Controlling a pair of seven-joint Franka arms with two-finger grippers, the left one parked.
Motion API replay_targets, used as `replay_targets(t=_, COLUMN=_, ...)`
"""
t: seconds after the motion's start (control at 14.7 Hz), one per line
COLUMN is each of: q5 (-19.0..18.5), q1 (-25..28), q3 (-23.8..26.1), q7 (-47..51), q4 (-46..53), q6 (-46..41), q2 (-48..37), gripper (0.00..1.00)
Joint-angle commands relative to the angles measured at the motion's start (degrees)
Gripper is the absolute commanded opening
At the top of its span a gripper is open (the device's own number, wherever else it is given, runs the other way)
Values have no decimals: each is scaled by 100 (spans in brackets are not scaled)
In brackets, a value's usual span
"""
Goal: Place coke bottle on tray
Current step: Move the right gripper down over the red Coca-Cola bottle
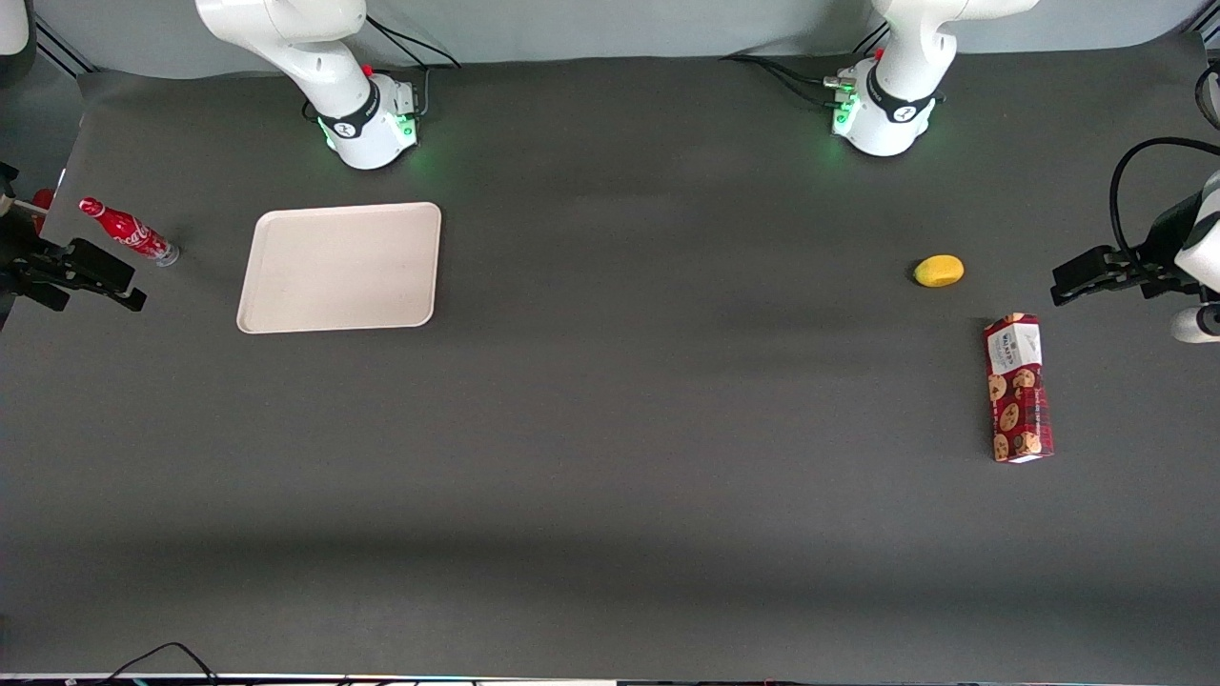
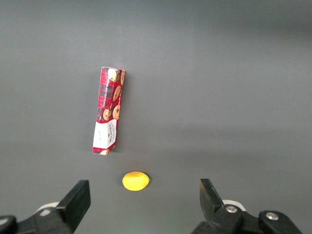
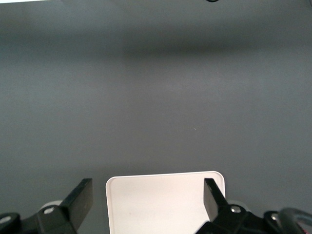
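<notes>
The coke bottle (image 1: 129,232), small and red with white script, lies on its side on the dark table near the working arm's end. The cream-white tray (image 1: 340,267) lies flat beside it, toward the middle of the table, with nothing on it. My right gripper (image 1: 129,286) hangs open and empty above the table, a little nearer the front camera than the bottle and apart from it. In the right wrist view the tray (image 3: 161,204) shows between the open fingers of my gripper (image 3: 148,195). The bottle is only partly in that view, at the bottom right corner.
A small yellow lemon-like thing (image 1: 939,271) and a long red cookie box (image 1: 1018,387) lie toward the parked arm's end of the table. Both also show in the left wrist view, the yellow thing (image 2: 135,181) and the box (image 2: 108,117).
</notes>
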Motion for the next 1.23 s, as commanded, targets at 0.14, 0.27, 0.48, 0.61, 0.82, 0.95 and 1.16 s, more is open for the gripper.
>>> replay_targets(t=0.14, q5=-27, q1=22, q3=2, q7=-90, q4=211, q6=-148, q2=75, gripper=100)
replay_targets(t=0.27, q5=-62, q1=30, q3=11, q7=-90, q4=211, q6=-166, q2=84, gripper=100)
replay_targets(t=0.48, q5=-62, q1=13, q3=20, q7=-81, q4=203, q6=-166, q2=110, gripper=100)
replay_targets(t=0.61, q5=-158, q1=-92, q3=11, q7=-37, q4=220, q6=-384, q2=119, gripper=100)
replay_targets(t=0.82, q5=-703, q1=-574, q3=-42, q7=-360, q4=150, q6=-947, q2=-29, gripper=100)
replay_targets(t=0.95, q5=-739, q1=-917, q3=-277, q7=-1019, q4=-112, q6=-1010, q2=-336, gripper=100)
replay_targets(t=1.16, q5=-783, q1=-919, q3=-1339, q7=-1607, q4=-622, q6=-922, q2=-846, gripper=100)
